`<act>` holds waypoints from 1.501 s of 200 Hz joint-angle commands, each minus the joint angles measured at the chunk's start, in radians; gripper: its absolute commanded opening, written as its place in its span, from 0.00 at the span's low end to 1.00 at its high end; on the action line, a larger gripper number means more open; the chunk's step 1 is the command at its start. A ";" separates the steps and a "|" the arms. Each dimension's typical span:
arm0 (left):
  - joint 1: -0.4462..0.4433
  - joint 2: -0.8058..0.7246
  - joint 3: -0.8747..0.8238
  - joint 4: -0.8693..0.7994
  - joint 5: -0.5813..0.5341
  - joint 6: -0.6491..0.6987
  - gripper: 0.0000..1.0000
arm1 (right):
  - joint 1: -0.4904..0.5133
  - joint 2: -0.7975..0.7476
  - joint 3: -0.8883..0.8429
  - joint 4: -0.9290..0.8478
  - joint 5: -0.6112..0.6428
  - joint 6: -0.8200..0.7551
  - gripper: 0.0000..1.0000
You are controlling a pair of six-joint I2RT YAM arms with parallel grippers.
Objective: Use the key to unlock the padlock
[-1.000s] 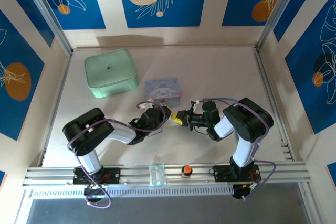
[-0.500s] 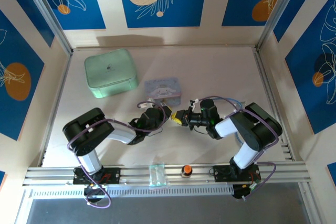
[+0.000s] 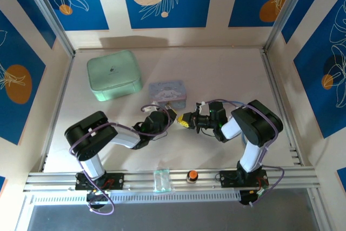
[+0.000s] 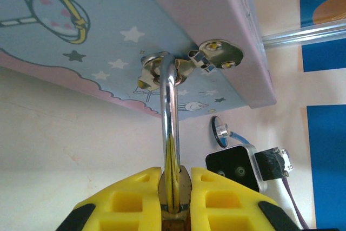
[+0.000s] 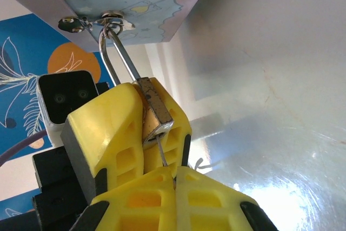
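Padlock [image 5: 154,109] first: you'll find its brass body squeezed between the yellow fingers of the left gripper [image 4: 174,190], whose jaws are clamped on it. Its silver shackle runs up through the metal loop of the hasp [image 5: 111,22] on the edge of the pale blue box [image 4: 81,25]. From the left wrist you get the shackle and a sliver of brass, while most of the body is buried between the pads. The right gripper [image 5: 174,182] has its jaws pressed together on the key [image 5: 163,152]. You see that as one thin silvery strip rising from the seam of the fingertips to the bottom of the lock body. Its head is hidden between the fingers, and you cannot tell how far the tip sits in the keyhole, if at all. The foot of the shackle is covered too, so you cannot tell whether it is latched. From overhead, the two grippers meet nose to nose just in front of the box, near the middle of the table [image 3: 227,74]. The lock and key there are too small and too covered to make out. A green case [image 3: 113,75] sits well apart at the far left, and an orange knob [image 3: 191,176] rests on the front rail [image 3: 286,177] between the arm bases.
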 commanded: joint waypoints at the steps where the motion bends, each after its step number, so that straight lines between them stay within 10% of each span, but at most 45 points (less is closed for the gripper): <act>1: -0.059 -0.040 0.036 0.082 0.113 0.014 0.00 | 0.008 -0.019 0.051 0.009 0.069 -0.005 0.00; 49: -0.059 -0.004 0.047 0.109 0.118 -0.012 0.00 | 0.059 -0.157 0.058 -0.222 0.182 -0.095 0.00; 150: -0.065 0.016 0.014 0.196 0.128 -0.057 0.00 | -0.063 -0.098 0.035 -0.127 0.083 -0.102 0.00; 300: -0.078 0.017 0.055 0.139 0.141 -0.040 0.00 | 0.047 -0.099 0.095 -0.215 0.234 -0.159 0.00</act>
